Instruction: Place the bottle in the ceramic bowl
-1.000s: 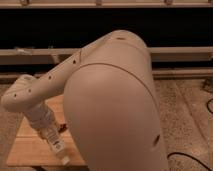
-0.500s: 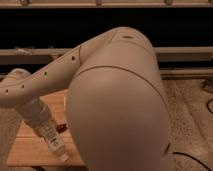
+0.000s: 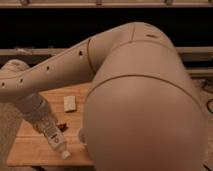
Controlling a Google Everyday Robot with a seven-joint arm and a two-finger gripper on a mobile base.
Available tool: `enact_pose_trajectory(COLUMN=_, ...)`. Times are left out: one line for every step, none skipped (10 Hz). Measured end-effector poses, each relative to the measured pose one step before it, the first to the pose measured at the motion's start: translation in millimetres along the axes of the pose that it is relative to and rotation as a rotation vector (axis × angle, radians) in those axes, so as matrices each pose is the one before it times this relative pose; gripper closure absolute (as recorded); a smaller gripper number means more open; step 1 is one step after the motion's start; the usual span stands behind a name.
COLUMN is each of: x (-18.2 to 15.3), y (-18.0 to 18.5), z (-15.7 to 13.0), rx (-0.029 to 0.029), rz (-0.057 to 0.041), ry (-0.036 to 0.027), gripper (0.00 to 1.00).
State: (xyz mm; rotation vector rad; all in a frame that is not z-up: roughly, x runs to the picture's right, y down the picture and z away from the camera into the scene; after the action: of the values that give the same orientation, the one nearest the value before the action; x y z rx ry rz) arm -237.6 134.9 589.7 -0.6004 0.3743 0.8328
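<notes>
My gripper is at the lower left, over the wooden table, on the end of the beige arm that fills most of the view. It is shut, a slim pale one that points down and to the right, with its pale fingertips well above the tabletop. A small dark red patch shows right beside the gripper; I cannot tell whether it is the ceramic bowl. The rest of the bowl is hidden behind my arm.
A small pale block lies on the table behind the gripper. A pale curved rim peeks out beside my arm. The table's front edge is just below the fingertips in view. A dark wall with a ledge runs behind.
My arm's wrist has swung a little to the left and up, and the gripper has moved slightly with it.
</notes>
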Motion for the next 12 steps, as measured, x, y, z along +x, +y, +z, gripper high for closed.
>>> enact_pose_trajectory(x=5.86, y=-9.17, z=-10.1, rx=0.00654, rz=0.02101, ry=-0.01131, gripper=1.0)
enact_pose_trajectory(x=7.66, y=-11.3, z=-8.13, rx=0.00548, rz=0.02314, ry=-0.00788, gripper=1.0)
enact_pose_trajectory(x=9.09, y=-13.78, z=-7.77, rx=0.00325, rz=0.02723, ry=-0.00616, gripper=1.0)
enact_pose_trajectory(x=7.74, y=-13.24, z=-5.07, rx=-0.00018, rz=0.0234, ry=-0.00373, gripper=1.0)
enact_pose_trajectory(x=5.61, y=-16.19, z=-2.0, rx=-0.00252, rz=0.02854, ry=-0.00074, gripper=1.0)
enact_pose_trajectory(x=5.31, y=-23.24, z=-0.17, rx=-0.00541, rz=0.03675, ry=0.00135, gripper=1.0)
enact_pose_trajectory(x=4.33, y=-23.38, z=0.81, rx=-0.01051, rz=0.03839, ry=-0.00059, gripper=1.0)
enact_pose_trajectory(x=4.23, y=-20.68, z=0.39, rx=-0.0061, rz=0.03537, ry=0.00252, gripper=1.0)
enact_pose_trajectory(x=2.93, y=-15.64, z=0.47, rx=-0.00605, rz=0.02986, ry=0.00001, gripper=1.0)
enact_pose_trajectory(x=4.72, y=-16.9, z=0.52, rx=-0.00735, rz=0.03665, ry=0.00176, gripper=1.0)
enact_pose_trajectory(x=6.26, y=-17.19, z=0.82, rx=-0.01257, rz=0.03958, ry=-0.00388, gripper=1.0)
enact_pose_trajectory(x=3.83, y=-9.55, z=-0.29, rx=-0.00242, rz=0.02011, ry=-0.00444, gripper=1.0)
